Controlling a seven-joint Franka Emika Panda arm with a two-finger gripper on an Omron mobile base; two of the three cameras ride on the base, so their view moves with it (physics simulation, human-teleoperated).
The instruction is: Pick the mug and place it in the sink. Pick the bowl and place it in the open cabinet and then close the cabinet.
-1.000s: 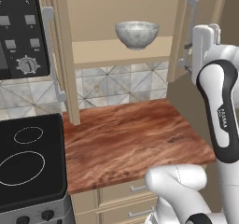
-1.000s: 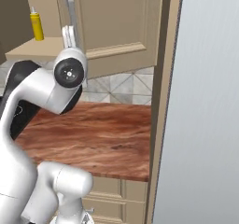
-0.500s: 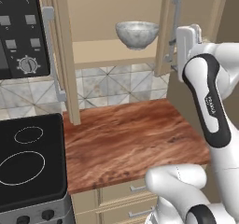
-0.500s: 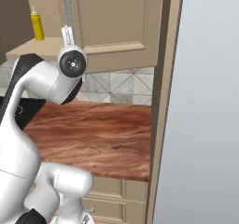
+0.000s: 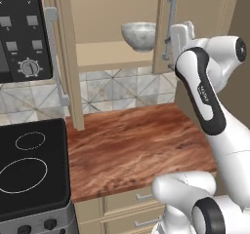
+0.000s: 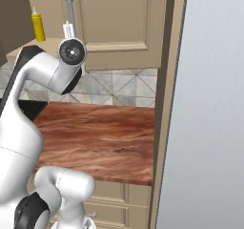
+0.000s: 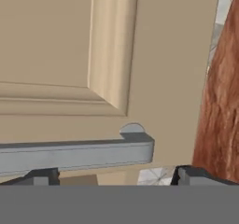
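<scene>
The cabinet (image 5: 117,57) stands open, its right door (image 5: 168,28) swung partly toward closing, since the bowl (image 5: 139,36) already sits on the inner shelf. The arm (image 5: 200,89) reaches up to that door so it can push it shut. The gripper (image 5: 177,42) rests by the handle (image 7: 77,154), jaws wide apart, holding nothing.

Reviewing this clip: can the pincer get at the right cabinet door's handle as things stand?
Probably yes. The pincer is open, right at the right cabinet door, and the hand view shows the silver bar handle just past the fingertips with nothing between. The bowl is on the shelf, apart.
</scene>
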